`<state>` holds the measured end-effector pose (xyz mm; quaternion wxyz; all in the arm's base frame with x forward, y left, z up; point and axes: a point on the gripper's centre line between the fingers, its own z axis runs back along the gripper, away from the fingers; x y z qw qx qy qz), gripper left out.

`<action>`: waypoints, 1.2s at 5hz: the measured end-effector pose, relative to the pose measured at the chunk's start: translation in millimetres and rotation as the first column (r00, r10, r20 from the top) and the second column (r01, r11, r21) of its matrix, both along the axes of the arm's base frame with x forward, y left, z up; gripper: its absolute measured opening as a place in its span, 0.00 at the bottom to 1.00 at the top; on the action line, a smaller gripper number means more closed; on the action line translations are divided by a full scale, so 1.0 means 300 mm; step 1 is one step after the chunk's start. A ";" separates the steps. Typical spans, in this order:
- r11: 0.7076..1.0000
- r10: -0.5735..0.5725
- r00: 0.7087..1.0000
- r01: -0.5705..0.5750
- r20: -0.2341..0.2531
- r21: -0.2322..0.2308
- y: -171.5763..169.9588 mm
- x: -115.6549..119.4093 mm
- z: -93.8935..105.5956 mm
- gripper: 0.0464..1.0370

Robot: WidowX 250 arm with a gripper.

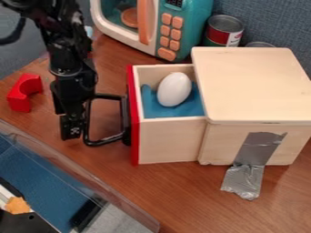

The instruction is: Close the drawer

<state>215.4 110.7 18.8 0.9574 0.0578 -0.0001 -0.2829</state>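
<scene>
One egg (174,89) in open drawer (170,140) | red block (22,101), microwave (197,20) nearby | tool (72,127) by handle (106,140), can't tell if spread

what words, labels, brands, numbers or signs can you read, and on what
No text is legible.
Teal toy microwave, dark display: characters too small to read.
Metal can, red-and-white label: print too small to read.
Black robot arm, pale marks near its lower end: too small to make out.

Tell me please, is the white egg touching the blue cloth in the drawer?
Touching. The camera view shows the white egg lying on the blue cloth inside the drawer, with cloth on both sides.
</scene>
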 end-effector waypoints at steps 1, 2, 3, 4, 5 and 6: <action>1.000 -0.004 1.000 0.004 0.001 -0.018 -0.033 0.015 0.003 0.96; 0.999 -0.007 1.000 0.007 0.011 -0.040 -0.066 0.049 0.021 0.96; 0.998 -0.001 1.000 0.002 0.025 -0.060 -0.109 0.114 0.028 0.96; 0.998 0.011 1.000 -0.009 0.021 -0.067 -0.124 0.171 0.021 0.96; 0.997 0.014 1.000 -0.013 0.010 -0.072 -0.147 0.219 -0.008 0.96; 0.997 0.016 1.000 -0.016 -0.001 -0.078 -0.182 0.259 -0.042 0.96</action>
